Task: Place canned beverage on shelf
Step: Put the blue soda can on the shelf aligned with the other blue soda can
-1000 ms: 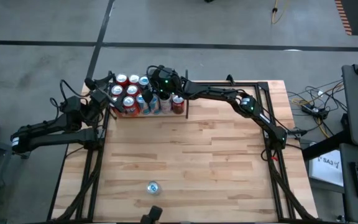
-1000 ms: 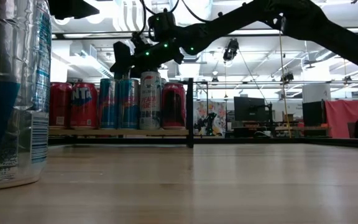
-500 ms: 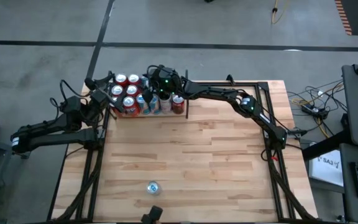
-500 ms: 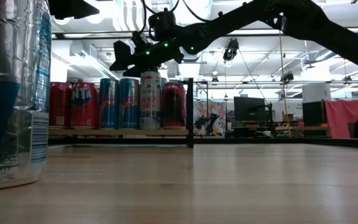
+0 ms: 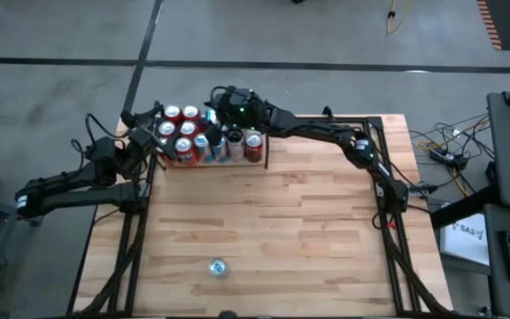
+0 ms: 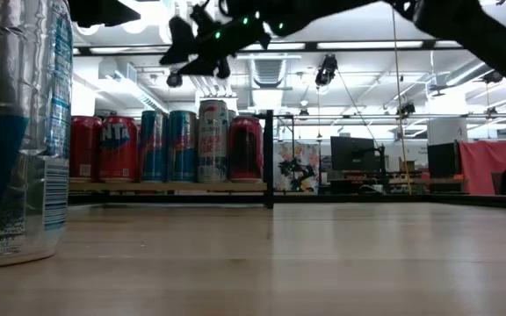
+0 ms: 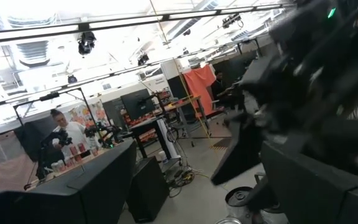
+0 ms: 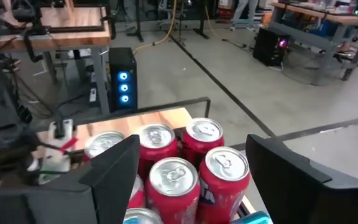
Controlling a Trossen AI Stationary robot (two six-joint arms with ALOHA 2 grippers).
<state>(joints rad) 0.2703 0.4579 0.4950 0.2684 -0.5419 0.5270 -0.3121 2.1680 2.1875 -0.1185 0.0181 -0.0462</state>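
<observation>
Wooden table (image 5: 273,221) with a stocked shelf (image 6: 169,185) at its far left corner.
Red, blue and white cans (image 5: 187,129) stand packed in the shelf's narrow bay; one lone can (image 5: 219,267) stands well apart at the near edge. Above the cans hangs the right gripper (image 8: 191,177), jaws spread and holding nothing. Just left of the shelf waits the left gripper (image 5: 145,135), jaws wide, nothing between them.

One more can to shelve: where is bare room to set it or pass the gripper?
The narrow black-framed shelf is crowded with red and blue cans; the right gripper hangs open above them. The light wood tabletop is bare, except the lone silver can near its front edge.
</observation>
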